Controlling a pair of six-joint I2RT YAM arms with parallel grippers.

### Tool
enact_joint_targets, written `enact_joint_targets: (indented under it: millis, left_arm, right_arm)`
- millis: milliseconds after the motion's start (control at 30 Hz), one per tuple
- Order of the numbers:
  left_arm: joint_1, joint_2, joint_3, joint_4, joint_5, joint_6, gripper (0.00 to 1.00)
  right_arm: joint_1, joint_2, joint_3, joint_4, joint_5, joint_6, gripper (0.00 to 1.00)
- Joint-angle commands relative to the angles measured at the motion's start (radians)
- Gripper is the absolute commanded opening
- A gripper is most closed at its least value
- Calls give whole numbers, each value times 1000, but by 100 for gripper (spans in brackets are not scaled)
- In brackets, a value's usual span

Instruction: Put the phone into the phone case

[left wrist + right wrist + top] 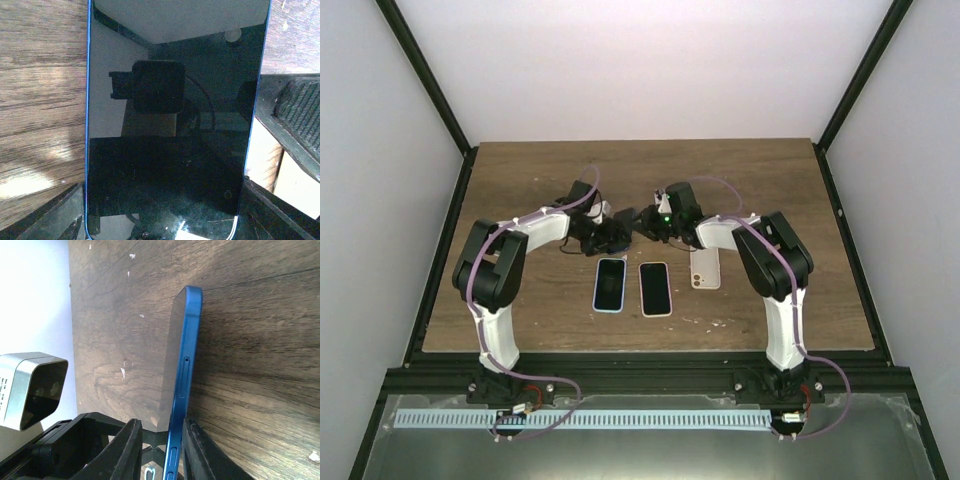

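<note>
Progress: early; blue phone [183, 370] picked up and held between the two grippers, not yet seated, with transfer and insertion left. Likely phone case, a pale shell [706, 267], flat on the table [520, 180] below and behind the right gripper [162, 426]. Across the phone's width, left gripper [167, 205] spread wide, apparently clamped on both long edges. Right fingers bracketing the broad faces; full clamp impossible to tell. Long axis across the line between grippers, right gripper coming in at a long edge; screen toward the left wrist.
</note>
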Motion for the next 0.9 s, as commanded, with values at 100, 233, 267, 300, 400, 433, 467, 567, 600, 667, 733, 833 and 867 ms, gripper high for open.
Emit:
enact_joint_targets:
  millis: [100,233,267,300,400,433,467,567,600,667,733,833,867]
  left_arm:
    - [-8,-14,-12,24,33,-1,65]
    - [-9,-15,-19,34,42,-6,65]
    - [-9,-17,-21,36,44,-5,64]
    - [-9,-19,-23,37,44,-6,64]
    - [-9,-22,-26,44,47,-10,64]
    - [-10,-22,-27,43,46,-11,64]
    - [-10,-22,-27,42,47,-11,64]
    - [-10,-26,-32,46,46,-11,65]
    - [-10,-28,-32,48,48,-9,64]
    - [-10,-33,-37,51,52,-9,64]
    - [-10,-40,-39,52,58,-11,65]
    - [-10,-60,-48,52,62,-12,73]
    - [-10,-69,-51,53,60,-11,77]
  right_arm:
    - [17,19,49,-23,-8,-17,23]
    - [22,36,77,-74,0,-20,25]
    - [23,41,84,-90,-1,-17,26]
    - [26,43,86,-97,-1,-12,27]
    - [36,42,94,-119,32,-14,29]
    - [37,41,96,-126,41,-17,29]
    - [37,42,100,-133,44,-17,29]
    - [37,37,97,-121,44,-24,21]
    - [37,32,92,-111,43,-26,18]
    - [37,20,76,-88,42,-28,12]
    - [37,7,59,-65,37,-28,5]
    - [37,-22,33,-46,31,-44,1]
    - [37,-31,26,-46,32,-56,1]
